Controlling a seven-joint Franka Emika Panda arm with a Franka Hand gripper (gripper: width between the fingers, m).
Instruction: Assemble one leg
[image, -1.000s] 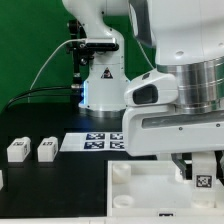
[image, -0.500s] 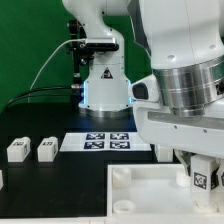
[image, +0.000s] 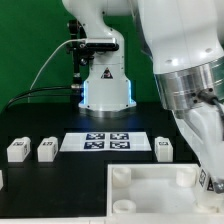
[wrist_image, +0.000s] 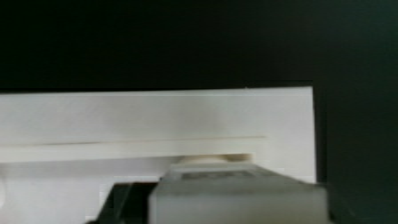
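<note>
My gripper (image: 207, 181) is low at the exterior view's right edge, over the right side of the large white panel (image: 150, 195). It is shut on a leg (image: 203, 180), a small white block with a marker tag. In the wrist view the leg (wrist_image: 237, 192) fills the space in my gripper (wrist_image: 231, 205), with a dark finger (wrist_image: 128, 200) beside it. It is at a round corner socket (wrist_image: 217, 158) of the panel (wrist_image: 143, 120). I cannot tell whether the leg touches the socket.
Two loose legs (image: 15, 149) (image: 47, 149) stand on the black table at the exterior view's left. A third (image: 163, 147) stands right of the marker board (image: 105, 141). A white piece (image: 2, 178) shows at the left edge. The robot base (image: 103, 85) stands behind.
The gripper has turned, twisting the leg in place and uncovering the marker board's right end and the leg beside it.
</note>
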